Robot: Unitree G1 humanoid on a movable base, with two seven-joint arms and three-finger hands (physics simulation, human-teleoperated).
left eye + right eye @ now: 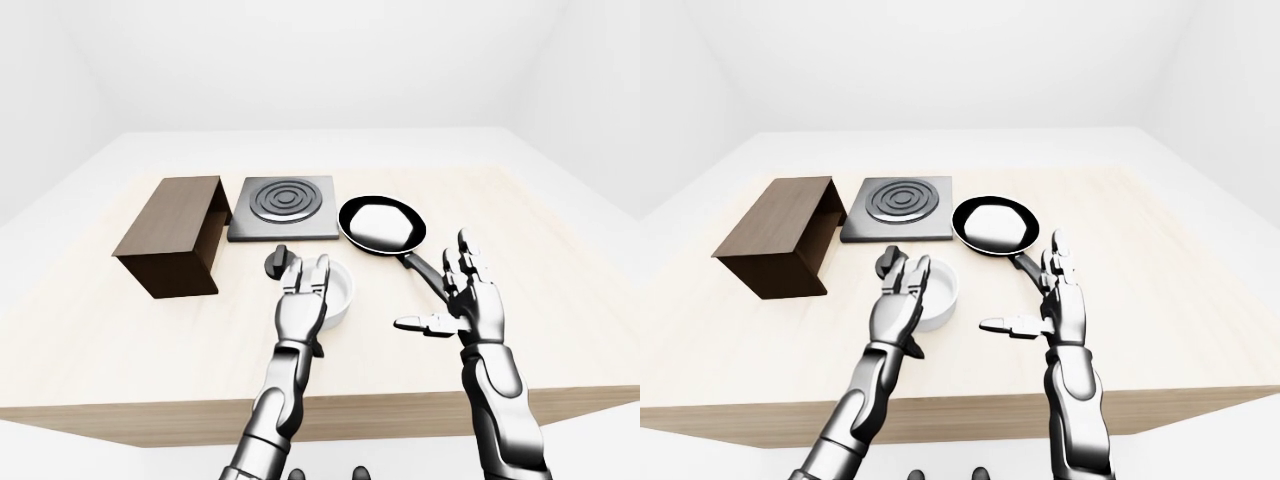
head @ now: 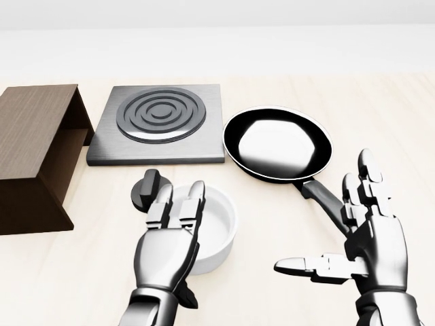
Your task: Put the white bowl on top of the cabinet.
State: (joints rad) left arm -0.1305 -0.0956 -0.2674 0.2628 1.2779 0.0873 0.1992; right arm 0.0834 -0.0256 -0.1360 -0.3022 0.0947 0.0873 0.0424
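Left-eye view: the white bowl [image 1: 335,293] sits on the wooden table [image 1: 90,330], not on the cabinet [image 1: 175,233], so the placement is not done. Taking the bowl as landmark: the cabinet lies well apart to its left, a dark wooden box with its open side facing the bowl; the hob plate [image 1: 283,207] is above it, the frying pan [image 1: 380,224] up and to its right, and a small dark knob [image 1: 277,262] just beside its upper-left rim. Head view: the left hand [image 2: 171,238] stands at the bowl's left wall, fingers extended and overlapping the rim in the picture; they are spread, not wrapped round the bowl, so I judge no grip is made yet, though actual contact cannot be told from here. The right hand [image 2: 367,234] hovers to the bowl's right, well apart from it, near the pan handle, fingers up and thumb stretched toward the bowl, holding nothing. Right-eye view: same layout; the bowl rests flat on the table, upright and apparently empty, and the cabinet's top face is bare. Judgement: task at the reach stage. Remaining: close on the bowl, lift, carry left, set it down on the cabinet top, release.
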